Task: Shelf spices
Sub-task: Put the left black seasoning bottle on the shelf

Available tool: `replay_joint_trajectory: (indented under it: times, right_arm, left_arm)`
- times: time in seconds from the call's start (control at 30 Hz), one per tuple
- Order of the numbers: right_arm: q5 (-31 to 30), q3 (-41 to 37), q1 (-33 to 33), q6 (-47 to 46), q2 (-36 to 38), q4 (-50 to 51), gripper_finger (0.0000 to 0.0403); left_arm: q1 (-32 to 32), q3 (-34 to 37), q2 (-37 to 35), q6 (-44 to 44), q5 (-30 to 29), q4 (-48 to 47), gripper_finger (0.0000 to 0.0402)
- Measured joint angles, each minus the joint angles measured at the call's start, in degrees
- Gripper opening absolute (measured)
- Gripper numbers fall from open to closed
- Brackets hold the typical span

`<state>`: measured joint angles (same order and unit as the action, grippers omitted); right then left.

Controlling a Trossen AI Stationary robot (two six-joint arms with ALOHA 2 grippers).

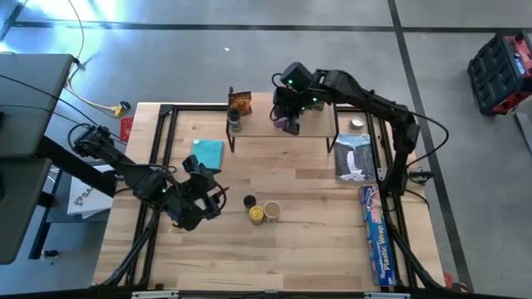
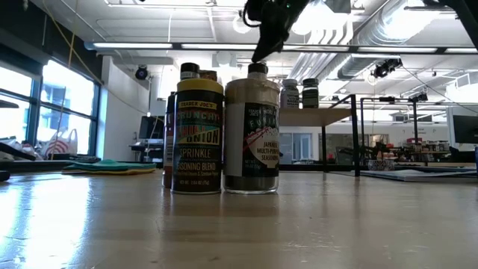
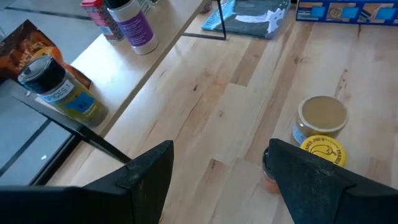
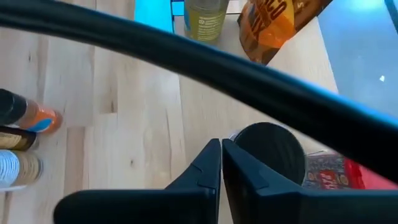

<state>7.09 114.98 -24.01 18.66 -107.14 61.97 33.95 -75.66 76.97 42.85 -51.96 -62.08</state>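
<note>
Only from the right wrist, right gripper point(image 4: 221, 163) jaws seemingly touch.

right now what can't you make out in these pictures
- High view: the right gripper and its arm cover the jars under it on the shelf; their number is unclear.
- Low view: the yellow-label jar hides a third jar behind it.
- Left wrist view: one finger blocks the orange jar beside the yellow lid.
- Right wrist view: a dark bar crosses the picture; the red label is cut off.

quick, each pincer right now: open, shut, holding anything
Left pincer: open, holding nothing, high over the table near the yellow-topped jar.
Right pincer: shut, holding nothing, above the shelf beside a dark-topped jar.
</note>
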Motion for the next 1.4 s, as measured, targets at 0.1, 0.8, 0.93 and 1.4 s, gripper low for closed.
replay_joint_trajectory:
  times: [0.1,0.8,0.93,1.4]
  right_arm:
    - [-0.12,-2.87,0.0,-0.16,0.14,-1.09,0.0009]
    - [-0.59,-5.23,-1.88,0.87,0.03,-11.54,0.0]
    - [-3.41,-2.56,-1.1,-0.69,1.27,-12.0,0.0]
    - [-4.98,-1.47,-4.9,-5.67,-0.77,-7.23,0.0]
  left_arm:
    - [-0.02,0.0,-0.02,0.04,-0.23,-0.2,0.0259]
    - [-0.04,0.02,-0.02,0.59,-1.14,-1.12,0.0259]
    - [-0.07,0.02,-0.02,0.59,-1.19,-1.13,0.0259]
    - [-0.07,0.02,-0.02,0.59,-1.19,-1.1,0.0259]
